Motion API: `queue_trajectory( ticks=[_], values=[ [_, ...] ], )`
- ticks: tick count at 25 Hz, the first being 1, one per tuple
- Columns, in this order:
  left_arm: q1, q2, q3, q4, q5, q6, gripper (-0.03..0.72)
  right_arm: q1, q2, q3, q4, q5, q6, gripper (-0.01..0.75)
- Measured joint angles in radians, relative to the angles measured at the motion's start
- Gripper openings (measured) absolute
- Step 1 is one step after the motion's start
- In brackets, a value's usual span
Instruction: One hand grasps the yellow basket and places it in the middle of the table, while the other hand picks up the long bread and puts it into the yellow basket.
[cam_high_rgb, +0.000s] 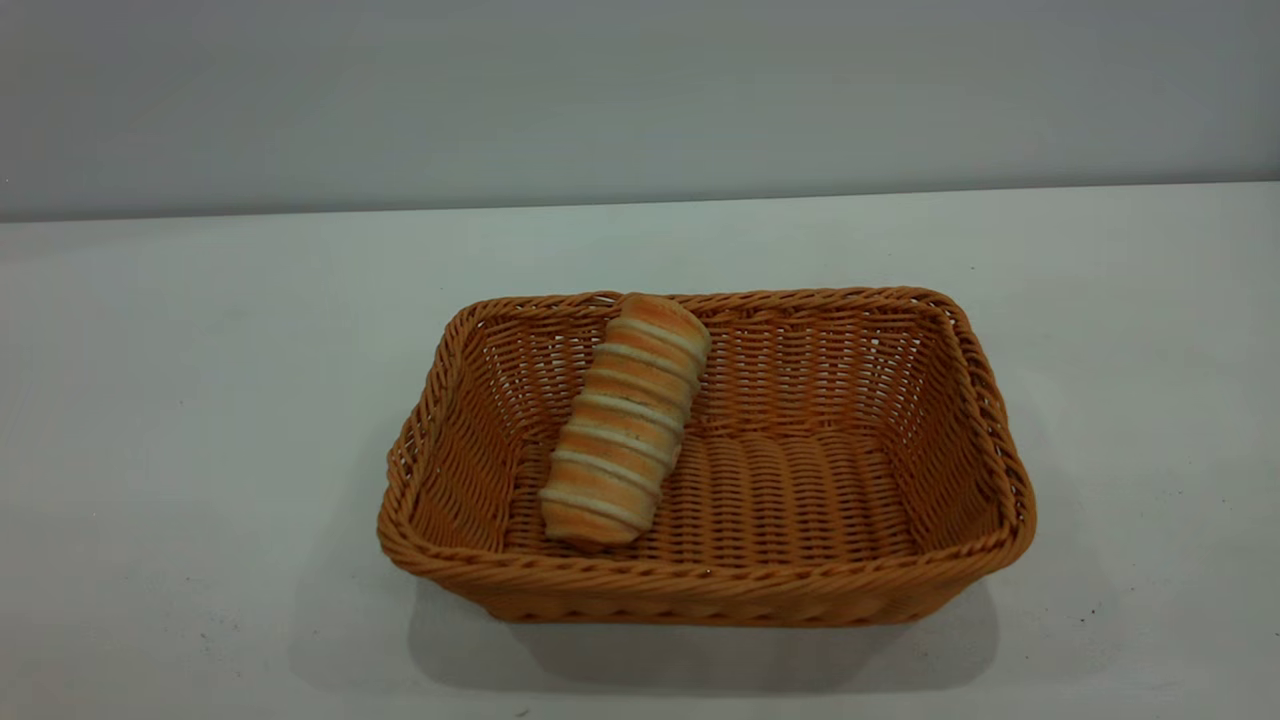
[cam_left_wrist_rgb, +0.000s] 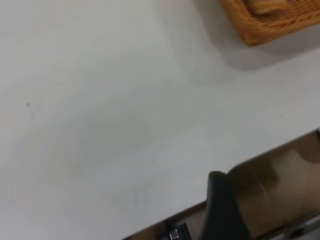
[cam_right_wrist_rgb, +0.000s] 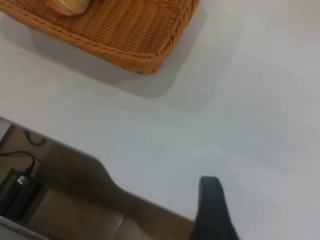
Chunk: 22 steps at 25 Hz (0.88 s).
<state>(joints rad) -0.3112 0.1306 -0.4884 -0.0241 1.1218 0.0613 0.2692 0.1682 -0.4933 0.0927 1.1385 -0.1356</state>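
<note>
The yellow basket stands in the middle of the white table. The long bread lies inside it at its left part, one end on the basket floor and the other leaning on the far wall. Neither gripper shows in the exterior view. The left gripper is back over the table's near edge, far from the basket's corner. The right gripper is also back at the table edge, apart from the basket. An end of the bread shows in the right wrist view.
A plain grey wall runs behind the table. Below the table edge, cables and a dark box lie on a brown floor. White tabletop surrounds the basket on all sides.
</note>
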Motion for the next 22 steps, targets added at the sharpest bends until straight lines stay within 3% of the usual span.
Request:
queue_trajectory(
  ticks=[22],
  values=[
    [0.0,-0.004,0.001,0.038,0.004,-0.053,0.545,0.0,0.0,0.0,0.0,0.001,0.0,0.525]
  ],
)
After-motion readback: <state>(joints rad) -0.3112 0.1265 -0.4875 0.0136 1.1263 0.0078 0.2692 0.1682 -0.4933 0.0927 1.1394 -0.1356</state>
